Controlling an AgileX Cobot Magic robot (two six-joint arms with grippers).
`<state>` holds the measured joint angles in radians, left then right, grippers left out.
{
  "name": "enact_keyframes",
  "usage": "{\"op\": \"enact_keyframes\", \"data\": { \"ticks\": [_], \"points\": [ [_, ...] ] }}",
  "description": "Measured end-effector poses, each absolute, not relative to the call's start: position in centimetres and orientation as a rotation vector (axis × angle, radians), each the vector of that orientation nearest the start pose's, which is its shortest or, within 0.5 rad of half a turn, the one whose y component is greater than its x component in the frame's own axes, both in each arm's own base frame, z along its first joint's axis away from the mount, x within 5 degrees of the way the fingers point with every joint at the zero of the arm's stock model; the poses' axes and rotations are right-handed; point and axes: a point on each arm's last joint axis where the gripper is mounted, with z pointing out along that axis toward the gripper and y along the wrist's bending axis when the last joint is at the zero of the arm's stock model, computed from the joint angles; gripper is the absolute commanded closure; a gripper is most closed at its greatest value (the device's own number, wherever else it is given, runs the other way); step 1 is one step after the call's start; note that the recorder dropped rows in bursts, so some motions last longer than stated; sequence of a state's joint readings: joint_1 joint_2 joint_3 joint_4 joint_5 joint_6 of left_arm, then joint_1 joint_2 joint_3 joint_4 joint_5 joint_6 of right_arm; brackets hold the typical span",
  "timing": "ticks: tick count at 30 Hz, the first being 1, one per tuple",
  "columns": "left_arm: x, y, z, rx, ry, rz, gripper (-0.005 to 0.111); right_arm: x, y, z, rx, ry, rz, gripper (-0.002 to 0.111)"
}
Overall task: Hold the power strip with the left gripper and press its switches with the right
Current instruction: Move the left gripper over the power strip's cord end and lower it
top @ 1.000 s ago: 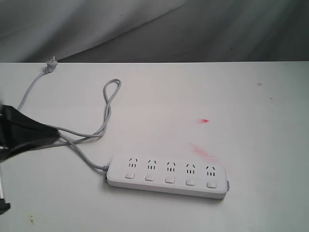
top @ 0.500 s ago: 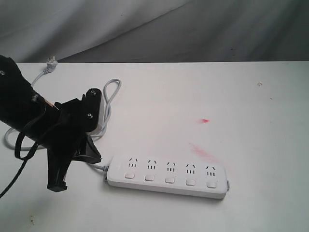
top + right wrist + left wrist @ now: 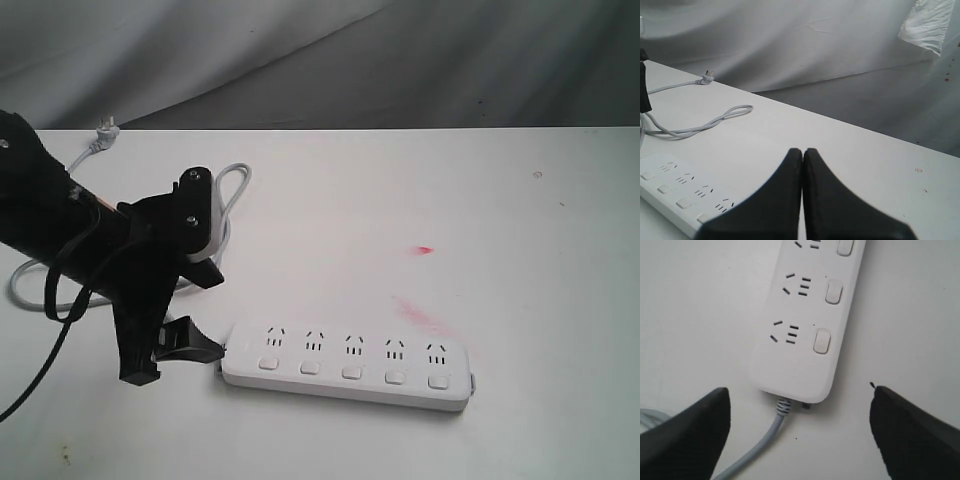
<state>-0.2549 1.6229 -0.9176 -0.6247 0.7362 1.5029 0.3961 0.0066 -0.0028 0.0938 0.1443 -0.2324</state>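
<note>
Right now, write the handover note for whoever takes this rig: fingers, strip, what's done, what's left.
Left gripper: fingers open, poised at the cord end of the power strip, gripping nothing.
Right gripper: fingers shut, empty, off the strip and outside the exterior view.
Power strip: flat on the table, sockets up, its cord looping away behind the left arm.
Done: the approach only. The strip is not held and no finger is on the switches.
Left: close the left fingers on the strip, then bring the right over to press the five switches.
</note>
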Motion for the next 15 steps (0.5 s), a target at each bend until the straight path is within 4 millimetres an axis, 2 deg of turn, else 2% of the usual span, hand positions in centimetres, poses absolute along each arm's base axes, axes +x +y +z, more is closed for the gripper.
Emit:
{"op": "enact_keyframes", "data": {
  "ticks": [6, 15],
  "points": [
    [28.2, -11.3, 19.7, 1.616, 2.07, -0.36, 0.033, 5.2, 2.3, 20.1, -0.443, 1.574, 0.208, 0.108],
    [28.4, -11.7, 17.6, 1.817, 1.933, -0.394, 0.033, 5.2, 2.3, 20.1, -0.443, 1.574, 0.208, 0.108]
  ]
}}
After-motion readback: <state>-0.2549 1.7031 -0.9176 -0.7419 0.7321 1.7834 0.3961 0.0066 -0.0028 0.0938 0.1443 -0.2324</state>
